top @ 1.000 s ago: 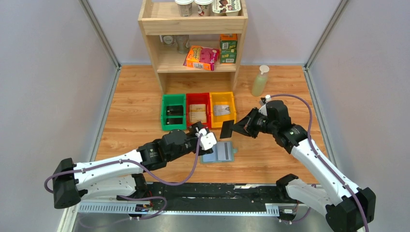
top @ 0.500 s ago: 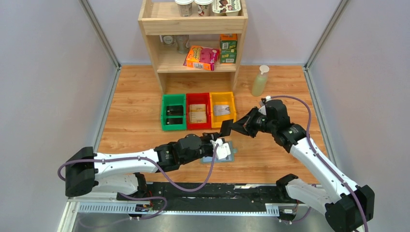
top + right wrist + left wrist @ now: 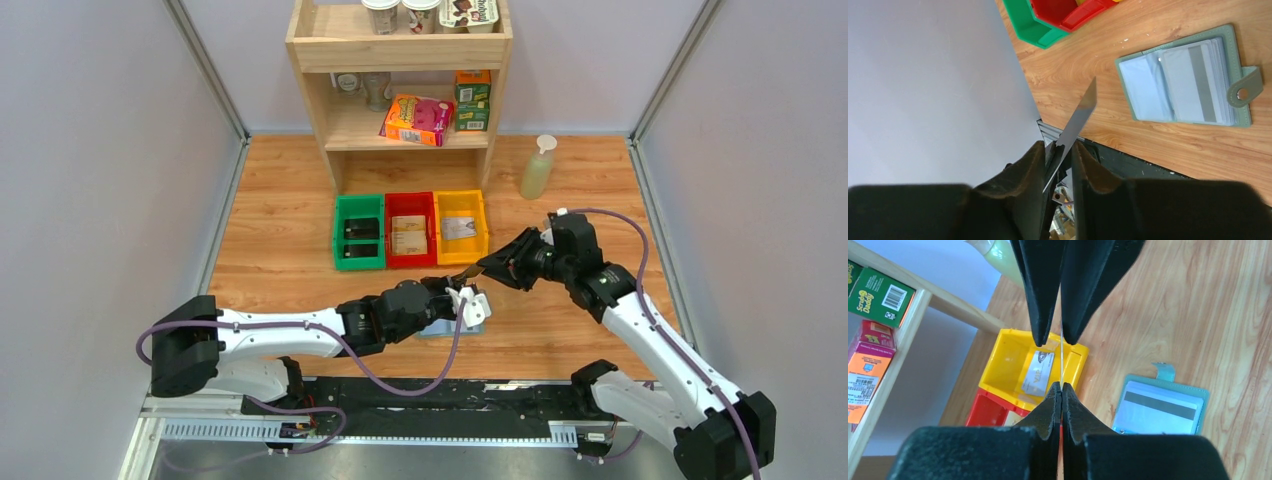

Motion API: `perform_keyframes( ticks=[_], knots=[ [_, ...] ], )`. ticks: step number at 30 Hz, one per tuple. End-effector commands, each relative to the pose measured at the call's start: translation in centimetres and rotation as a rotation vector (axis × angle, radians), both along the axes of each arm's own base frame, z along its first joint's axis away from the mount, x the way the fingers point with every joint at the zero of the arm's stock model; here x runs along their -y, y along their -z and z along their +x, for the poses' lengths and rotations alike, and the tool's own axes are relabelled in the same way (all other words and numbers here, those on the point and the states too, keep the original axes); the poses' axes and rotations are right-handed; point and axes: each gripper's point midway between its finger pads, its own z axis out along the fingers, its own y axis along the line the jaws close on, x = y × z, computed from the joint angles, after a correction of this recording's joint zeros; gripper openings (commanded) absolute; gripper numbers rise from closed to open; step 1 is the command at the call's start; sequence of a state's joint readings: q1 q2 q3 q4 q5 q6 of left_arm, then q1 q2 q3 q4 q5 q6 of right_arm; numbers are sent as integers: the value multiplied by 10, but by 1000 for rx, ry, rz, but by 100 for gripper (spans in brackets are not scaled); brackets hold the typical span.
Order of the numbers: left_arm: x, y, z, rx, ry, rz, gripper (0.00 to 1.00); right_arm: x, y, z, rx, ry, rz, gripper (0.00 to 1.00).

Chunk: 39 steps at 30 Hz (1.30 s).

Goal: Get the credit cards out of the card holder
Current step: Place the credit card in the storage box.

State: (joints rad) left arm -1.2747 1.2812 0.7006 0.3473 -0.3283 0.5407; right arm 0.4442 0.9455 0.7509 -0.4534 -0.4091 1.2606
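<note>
Near the open card holder, the left gripper clamps a credit card — the right gripper, jaws slightly parted around it, suggests a handover.

Robot lab cell — grey partition walls, wooden table, stocked shelf

Bright, even, diffuse light; shadows are faint. Wrist views blur their own near fingers; the table is sharp.

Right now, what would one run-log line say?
step: card handover | left gripper: shut on credit card | right gripper: open around it | card holder: lying open
</note>
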Motion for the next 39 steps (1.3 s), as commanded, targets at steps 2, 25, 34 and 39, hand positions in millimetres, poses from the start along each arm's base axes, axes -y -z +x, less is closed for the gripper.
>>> perform_keyframes(
  ticks=[2,25,34,39],
  knots=[
    [1,-28,4,-52,-83,-141,0,1,-22,3,88,26,45,50],
    [-149,9,89,-919,-569,-563,0,66,-63,22,858,-18,-499,100],
    [-226,28,128,-1099,-828,-679,0,74,-49,17,865,-68,-578,100],
    [-239,36,152,-1119,-909,-632,0,76,-46,14,881,-71,-586,100]
  ],
)
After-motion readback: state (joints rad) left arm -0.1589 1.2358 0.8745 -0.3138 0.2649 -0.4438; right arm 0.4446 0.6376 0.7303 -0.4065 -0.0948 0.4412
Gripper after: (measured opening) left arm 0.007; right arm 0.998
